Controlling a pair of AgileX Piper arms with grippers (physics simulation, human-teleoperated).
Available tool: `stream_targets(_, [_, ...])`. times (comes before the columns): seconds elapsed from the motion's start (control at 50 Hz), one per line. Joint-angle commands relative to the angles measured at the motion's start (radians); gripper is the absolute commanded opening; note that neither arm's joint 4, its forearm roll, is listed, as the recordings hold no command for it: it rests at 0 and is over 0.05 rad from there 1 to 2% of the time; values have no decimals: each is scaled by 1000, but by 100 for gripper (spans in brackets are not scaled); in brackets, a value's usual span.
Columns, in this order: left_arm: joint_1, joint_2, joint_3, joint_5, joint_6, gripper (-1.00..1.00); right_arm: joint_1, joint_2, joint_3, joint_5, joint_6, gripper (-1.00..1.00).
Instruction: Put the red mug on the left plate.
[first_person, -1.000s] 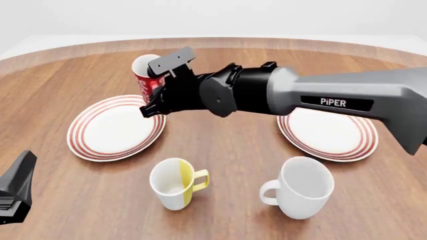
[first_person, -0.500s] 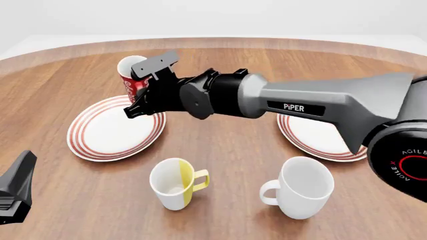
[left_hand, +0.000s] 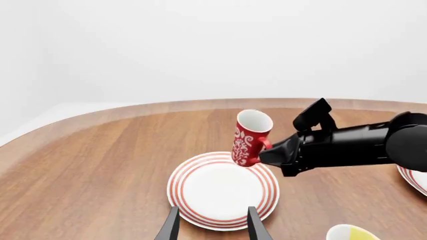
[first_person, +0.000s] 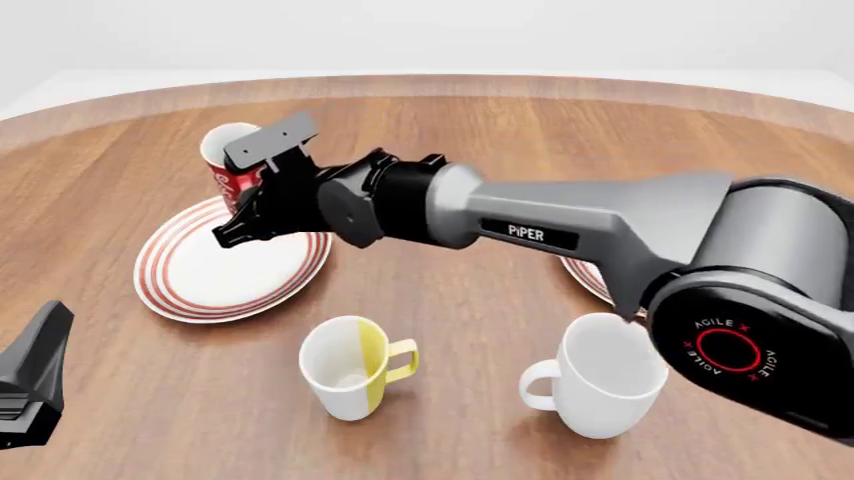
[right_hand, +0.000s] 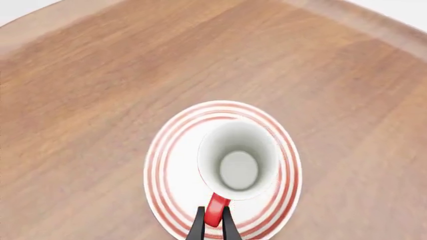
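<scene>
Reaching leftward across the table, right claw (first_person: 238, 222) pinching red mug (first_person: 230, 166) by its handle, above left plate (first_person: 187, 270).

The right arm (first_person: 561, 225) carries "PiPER" in white on its forearm; its elbow joint at four o'clock reads "AGILE".

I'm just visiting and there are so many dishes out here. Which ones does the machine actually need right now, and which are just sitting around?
Needed for the job:
red mug, held by its handle in the right end effector
left plate, the mug hangs above it

Just lying about:
right plate, mostly hidden behind the arm
white-and-yellow mug
big white mug
left end effector, open and idle
</scene>
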Motion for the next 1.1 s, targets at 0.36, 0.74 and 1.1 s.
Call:
stream_targets(0.36, [0,0,0,0,0,100,30,90,-117,46,35,-100])
stream_targets(0.74, [0,0,0,0,0,100,28,141,-163,68,58,-100])
stream_targets(1.1, [0,0,0,0,0,100,25,177,-192,82,75,-100])
